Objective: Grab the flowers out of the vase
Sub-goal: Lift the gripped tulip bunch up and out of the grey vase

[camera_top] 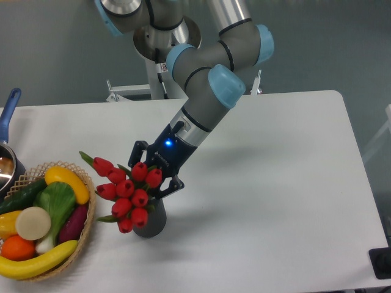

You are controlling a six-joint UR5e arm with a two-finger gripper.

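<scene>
Gripper of the UR5e arm reaches down and to the left from the robot's base, its dark fingers closed around the bunch of red tulips just behind the buds. Tilted rather than upright, the flowers run with their long axis from the dark grey vase up and away toward the upper left, one bud and a green leaf tip poking out farthest toward the woven basket. Whether the stems are inside the vase's mouth cannot be told, as the buds cover it. Upright on the white table, the vase stands near the front edge, with the basket of fruit and vegetables just beside it on the left. Broad bare tabletop lies to the right and behind. A blue-handled pot sits at the far left edge.
</scene>
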